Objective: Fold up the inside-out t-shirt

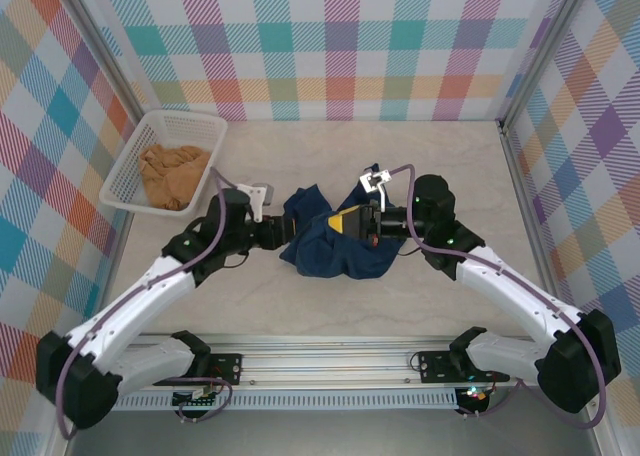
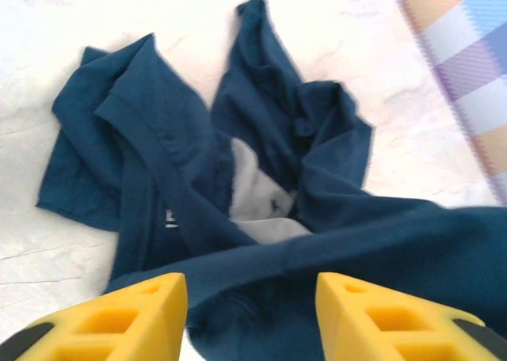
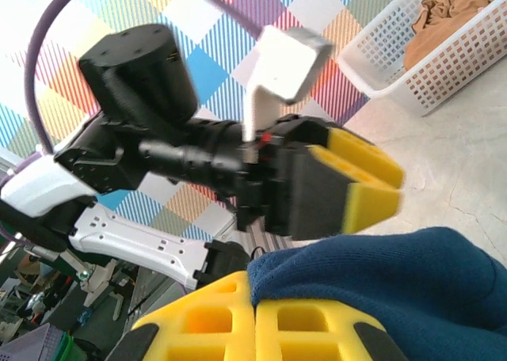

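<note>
Inside-out t-shirt (image 1: 330, 251) is a crumpled navy heap roughly mid-bench, between the two arms, not flat and no clean fold to be seen. Bench (image 1: 420, 161) is pale marble-look, with checked walls on three sides. Left gripper (image 2: 252, 302) comes at the shirt's left edge, yellow fingers (image 2: 119, 317) well apart. Navy cloth (image 2: 261, 139) lies under and between them but is not pinched by either pad, so it is open with nothing held. From the left wrist the shirt spreads away in loose ridges, one sleeve or corner pointing to the far side. There is a small pale mark (image 2: 172, 218) on a band of the cloth and a grey patch in the middle that I can't identify. Right gripper (image 3: 255, 317) sits on the shirt's right side with its yellow fingers pressed together and a thin bit of navy cloth (image 3: 396, 278) clamped in them. In the top view its yellow tip (image 1: 348, 222) is right in the heap. The right wrist camera looks across at the left gripper (image 3: 360, 183), close by and just above the cloth. White mesh basket (image 1: 205, 126) stands at the far left of the bench, well apart from the shirt, and holds a tan-orange garment (image 1: 172, 174) bunched inside. Basket (image 3: 372, 72) and garment (image 3: 444, 9) also show at the right wrist's upper right.
</note>
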You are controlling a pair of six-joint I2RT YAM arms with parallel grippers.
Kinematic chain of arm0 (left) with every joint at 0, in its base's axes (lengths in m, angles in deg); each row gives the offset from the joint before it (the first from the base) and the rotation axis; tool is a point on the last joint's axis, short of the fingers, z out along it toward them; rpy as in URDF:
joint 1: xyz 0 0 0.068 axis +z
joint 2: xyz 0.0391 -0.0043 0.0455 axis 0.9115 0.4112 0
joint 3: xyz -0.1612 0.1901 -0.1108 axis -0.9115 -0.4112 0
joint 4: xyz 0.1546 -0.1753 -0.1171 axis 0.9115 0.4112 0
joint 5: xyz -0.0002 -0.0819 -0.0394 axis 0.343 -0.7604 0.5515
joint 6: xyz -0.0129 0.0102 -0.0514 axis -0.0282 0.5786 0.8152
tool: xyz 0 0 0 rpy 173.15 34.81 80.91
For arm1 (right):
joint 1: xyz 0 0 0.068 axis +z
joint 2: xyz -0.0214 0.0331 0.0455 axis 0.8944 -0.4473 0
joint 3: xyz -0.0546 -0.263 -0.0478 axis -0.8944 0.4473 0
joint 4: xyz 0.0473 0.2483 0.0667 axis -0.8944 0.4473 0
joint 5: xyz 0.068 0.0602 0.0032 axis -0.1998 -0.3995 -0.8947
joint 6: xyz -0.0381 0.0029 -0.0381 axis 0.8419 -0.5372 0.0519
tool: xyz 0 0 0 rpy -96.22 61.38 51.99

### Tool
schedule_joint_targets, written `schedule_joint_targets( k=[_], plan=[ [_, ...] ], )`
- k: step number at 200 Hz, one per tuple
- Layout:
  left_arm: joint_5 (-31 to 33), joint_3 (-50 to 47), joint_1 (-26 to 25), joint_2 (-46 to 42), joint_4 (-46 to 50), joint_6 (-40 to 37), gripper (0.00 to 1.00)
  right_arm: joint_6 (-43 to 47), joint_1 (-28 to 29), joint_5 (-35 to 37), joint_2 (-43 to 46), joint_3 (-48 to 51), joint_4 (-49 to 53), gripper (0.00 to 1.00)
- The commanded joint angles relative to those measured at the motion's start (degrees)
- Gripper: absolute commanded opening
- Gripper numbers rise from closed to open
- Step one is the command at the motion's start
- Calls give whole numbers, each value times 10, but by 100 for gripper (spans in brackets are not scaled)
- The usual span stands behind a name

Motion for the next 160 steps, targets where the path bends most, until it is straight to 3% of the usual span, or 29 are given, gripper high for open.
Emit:
schedule_joint_targets(
  k=[1, 26, 56, 104, 160],
  plan=[
    [-77, -25, -12, -61, -80, -5, 49, -7, -4, 13, 0, -19, -13, 0],
    [-143, -40, -54, -74, -128, -26, 43, -12, -6, 23, -5, -22, -7, 0],
    [-178, -15, -104, -25, -132, -62, 42, -20, -6, 26, -6, -19, -12, 0],
    [-150, -2, -111, 45, -177, -65, 42, -24, -7, 33, 1, -11, -14, 0],
    [-100, 9, -109, 67, -195, -87, 43, -26, -8, 30, 4, -7, -18, 0]
  ],
)
